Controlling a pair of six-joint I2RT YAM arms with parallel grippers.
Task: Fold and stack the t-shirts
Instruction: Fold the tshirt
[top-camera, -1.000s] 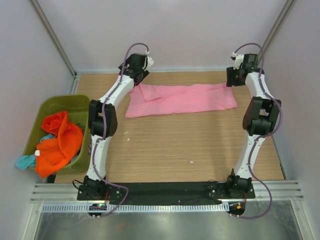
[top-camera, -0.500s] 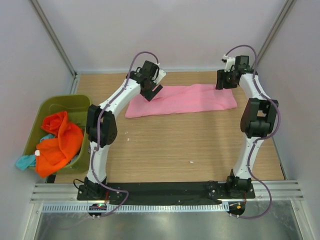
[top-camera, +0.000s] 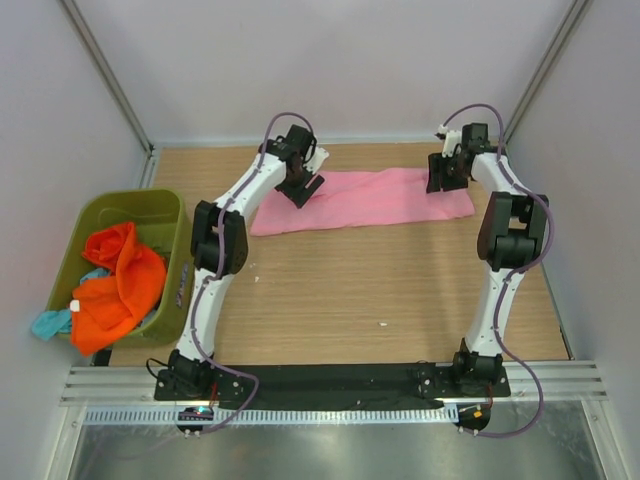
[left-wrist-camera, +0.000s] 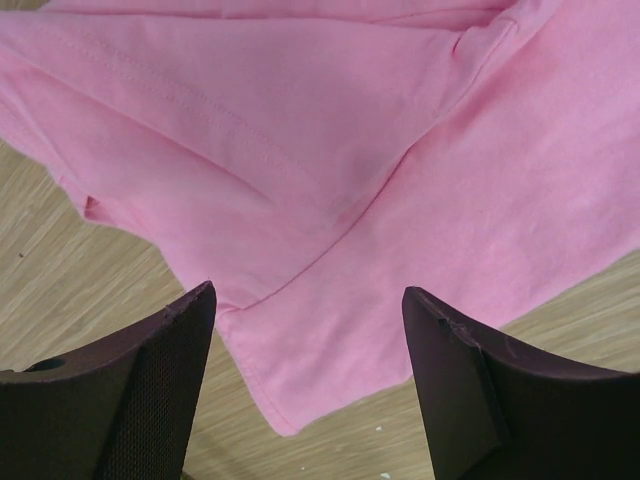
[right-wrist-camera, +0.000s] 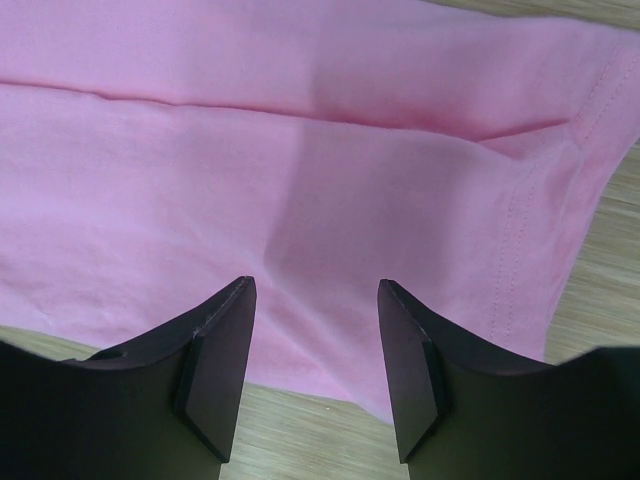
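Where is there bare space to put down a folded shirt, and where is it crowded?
The free patch is the bare table between the pink t-shirt and the arm bases, bordered by both arms. Crowded: the far side, where the left gripper and right gripper hang open over the shirt's ends, and the green bin, heaped with orange t-shirts.

An olive-green plastic bin (top-camera: 140, 205) is sitting at the left of the frame, against the wooden desk's (top-camera: 380, 280) left edge; a pale speck (top-camera: 381, 324) is lying lower centre; a slotted metal strip (top-camera: 340, 416) is running along the bottom.
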